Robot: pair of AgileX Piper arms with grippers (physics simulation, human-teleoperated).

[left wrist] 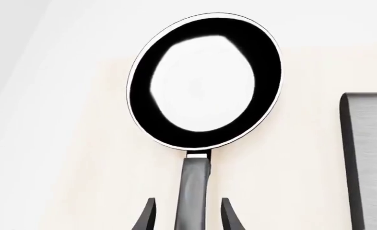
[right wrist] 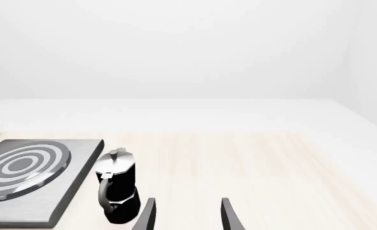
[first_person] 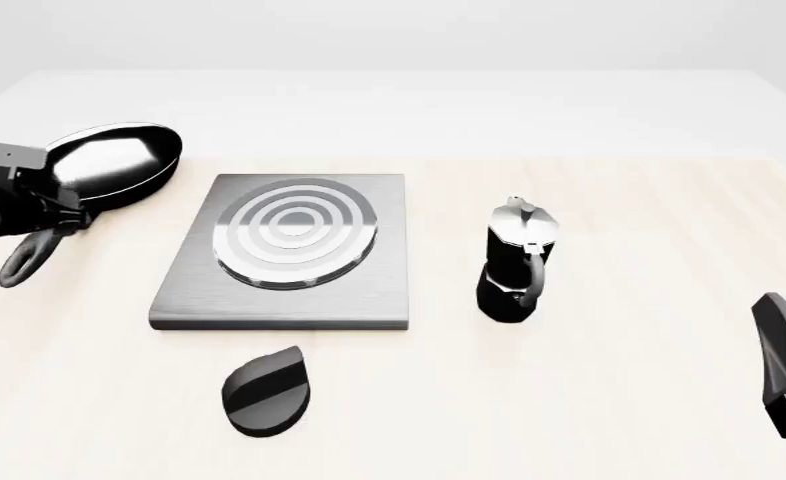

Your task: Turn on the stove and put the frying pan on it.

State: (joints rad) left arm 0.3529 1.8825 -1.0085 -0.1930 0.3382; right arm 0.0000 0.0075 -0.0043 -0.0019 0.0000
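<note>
While left end effector (left wrist: pixel 188 213) straddles frying pan (first_person: pixel 110 163) handle, contact unclear; right end effector (right wrist: pixel 187 213) apart; moka pot (first_person: pixel 516 262) right of stove (first_person: pixel 286 260)

High front view, two low wrist views

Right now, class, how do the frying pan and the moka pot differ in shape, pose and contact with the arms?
The frying pan is wide and shallow; the moka pot is tall and narrow. The pan's long handle runs between the left end effector fingers, while the moka pot stands upright and alone, the right end effector open and apart from it. The pan lies left of the stove, the pot right. Both are black with shiny parts.
</note>
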